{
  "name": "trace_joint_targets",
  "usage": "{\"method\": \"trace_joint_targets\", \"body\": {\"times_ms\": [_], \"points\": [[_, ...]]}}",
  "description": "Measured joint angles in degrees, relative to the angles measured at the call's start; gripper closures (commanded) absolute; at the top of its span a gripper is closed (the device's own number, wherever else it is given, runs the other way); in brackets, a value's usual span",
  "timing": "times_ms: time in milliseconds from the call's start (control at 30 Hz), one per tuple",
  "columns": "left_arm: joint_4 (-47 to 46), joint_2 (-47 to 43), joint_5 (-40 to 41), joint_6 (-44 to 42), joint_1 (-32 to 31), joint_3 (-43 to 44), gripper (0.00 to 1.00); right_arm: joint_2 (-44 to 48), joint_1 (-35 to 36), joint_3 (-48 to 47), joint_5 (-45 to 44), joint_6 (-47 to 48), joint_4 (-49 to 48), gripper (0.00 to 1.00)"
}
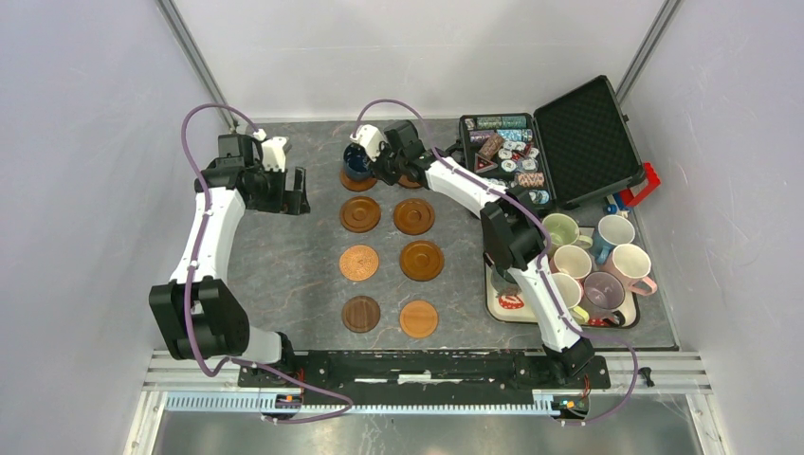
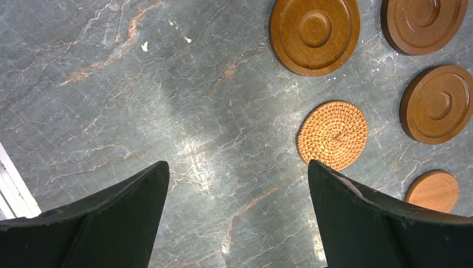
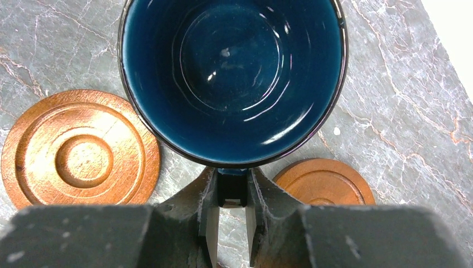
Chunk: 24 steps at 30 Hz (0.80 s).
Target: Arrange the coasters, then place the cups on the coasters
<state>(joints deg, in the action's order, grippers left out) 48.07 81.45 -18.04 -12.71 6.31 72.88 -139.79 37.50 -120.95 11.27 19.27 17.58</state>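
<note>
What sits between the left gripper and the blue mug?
Nothing. In the top view only bare table separates the left gripper from the blue mug.

My left arm (image 1: pixel 210 232) and right arm (image 1: pixel 455 185) are white shells with black joints, each trailing a looping purple cable (image 1: pixel 187 133). I see matte black, wedge-shaped fingers (image 2: pixel 111 223) on the left tool (image 2: pixel 237 184) and right tool (image 3: pixel 231 190).

Brown coasters (image 1: pixel 360 263) lie in two columns mid-worktop; dark blue cup (image 1: pixel 357 161) (upright) at their far-left end, other cups (image 1: pixel 604 289) near right edge
</note>
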Motion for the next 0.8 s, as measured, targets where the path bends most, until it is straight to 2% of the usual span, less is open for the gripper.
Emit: {"method": "trace_joint_targets", "body": {"times_ms": [533,800], "points": [[0.0,0.0,0.0,0.0,0.0,-0.2,0.00,0.0,0.0,0.3,0.0,0.0,-2.7,0.73],[0.0,0.0,0.0,0.0,0.1,-0.2,0.00,0.6,0.0,4.1,0.0,0.0,-6.4,0.73]]}}
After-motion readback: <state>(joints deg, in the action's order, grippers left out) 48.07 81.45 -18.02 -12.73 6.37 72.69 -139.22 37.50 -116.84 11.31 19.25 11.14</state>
